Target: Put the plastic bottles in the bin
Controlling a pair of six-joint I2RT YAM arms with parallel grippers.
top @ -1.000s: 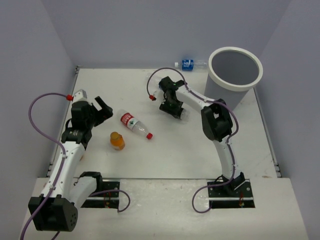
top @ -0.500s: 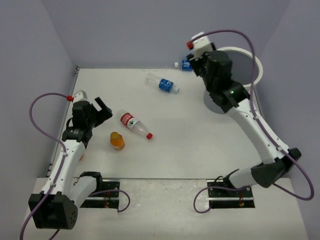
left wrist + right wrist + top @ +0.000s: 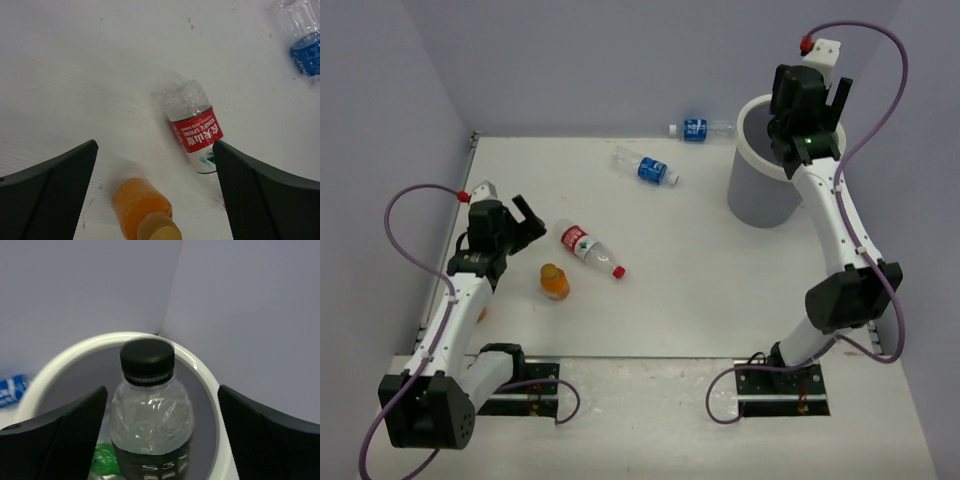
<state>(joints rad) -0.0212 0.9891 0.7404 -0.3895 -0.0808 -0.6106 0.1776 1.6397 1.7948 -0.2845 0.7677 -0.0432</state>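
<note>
My right gripper (image 3: 807,100) hangs over the bin (image 3: 750,160), open. The dark-labelled bottle (image 3: 150,415) with a black cap stands upright between its fingers (image 3: 65,430), with a gap on both sides, above the bin's white rim (image 3: 200,370). A green bottle (image 3: 102,460) lies inside the bin. My left gripper (image 3: 525,225) is open above the table, over the short orange bottle (image 3: 142,205) and next to the red-labelled bottle (image 3: 195,127), which lies on its side. Two blue-labelled bottles lie on the table, one (image 3: 648,167) mid-table and one (image 3: 698,129) by the back wall.
The table ends at grey walls on the left, back and right. The bin stands in the far right corner. The orange bottle (image 3: 555,282) stands upright just in front of the red-labelled bottle (image 3: 588,249).
My right arm swung up from the middle of the table to above the bin with the dark-labelled bottle, and its jaws have opened off it. The left arm barely moved.
</note>
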